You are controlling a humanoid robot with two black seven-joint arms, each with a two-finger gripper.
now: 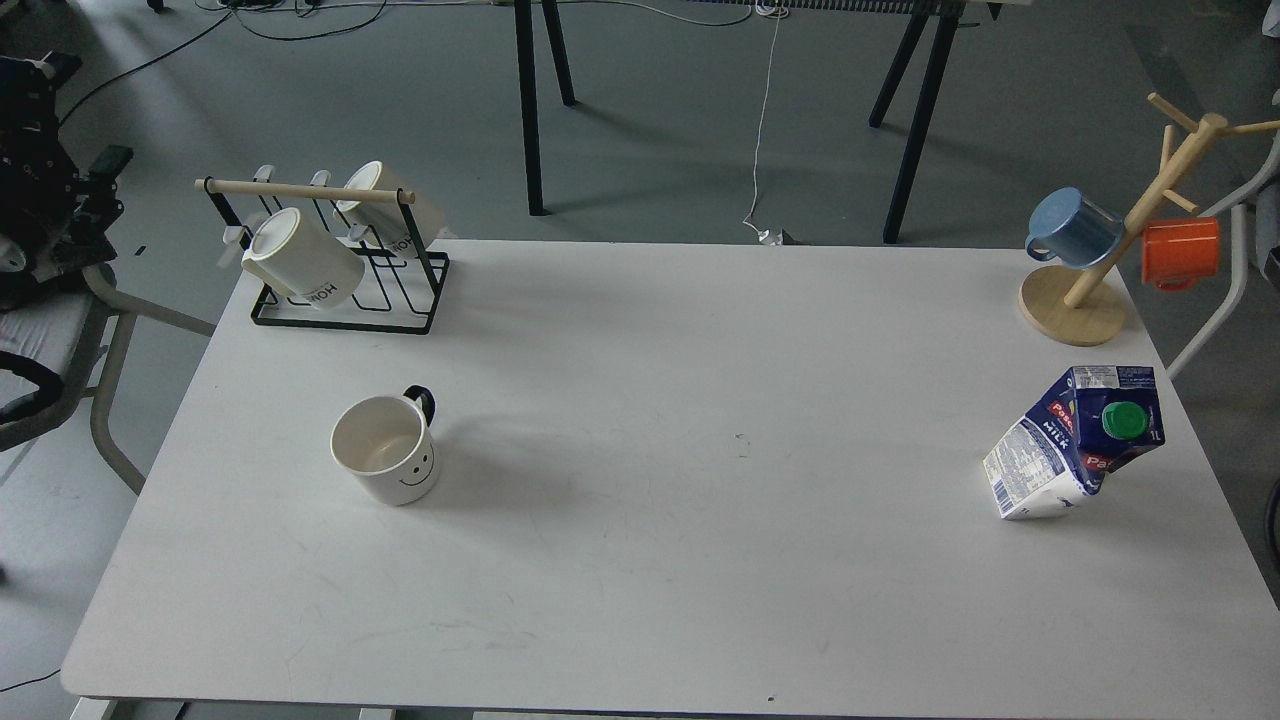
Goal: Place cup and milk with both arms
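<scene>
While neither arm's jaws can be made out, so their state cannot be told, the white ceramic smiley-face cup (386, 450) stands upright far left of the dented blue-and-white milk carton (1078, 440) on the white surface (640, 560), both ungrasped, calling for two reaches.

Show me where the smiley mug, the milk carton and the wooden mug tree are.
smiley mug (392, 470), head view, on its white side by the drawn face.
milk carton (1060, 445), head view, on its dark-blue front panel.
wooden mug tree (1072, 305), head view, on its round base.
</scene>
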